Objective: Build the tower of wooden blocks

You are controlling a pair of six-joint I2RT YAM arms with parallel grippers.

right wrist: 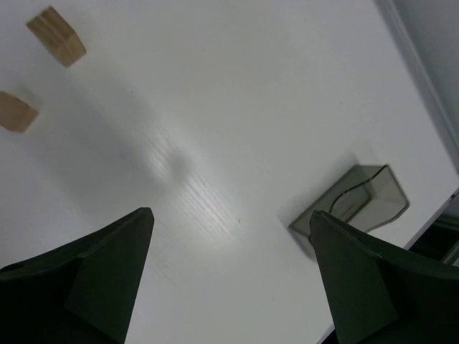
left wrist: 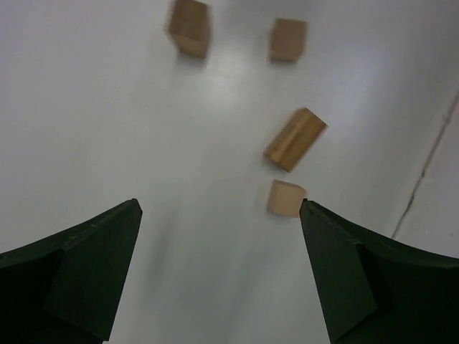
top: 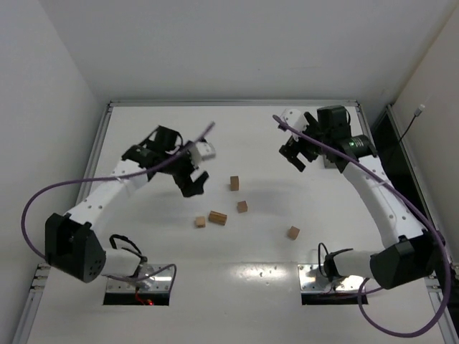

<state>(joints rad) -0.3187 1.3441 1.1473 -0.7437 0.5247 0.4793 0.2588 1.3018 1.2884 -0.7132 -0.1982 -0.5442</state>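
Wood blocks (top: 217,217) lie scattered, unstacked, just ahead of my left gripper (top: 192,183); nearest sits beside one fingertip. Left jaws spread, empty; right gripper (top: 295,159) likewise.

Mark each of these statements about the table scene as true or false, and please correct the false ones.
1. The wood blocks already form a tower. False: each lies on the table, none on top of another.
2. The left gripper holds nothing, and its jaws are open. True.
3. The right gripper grips a block. False: its jaws are open and empty.
4. A grey translucent box lies on the table in the right wrist view. True.
5. One longer block lies among the cubes. True.
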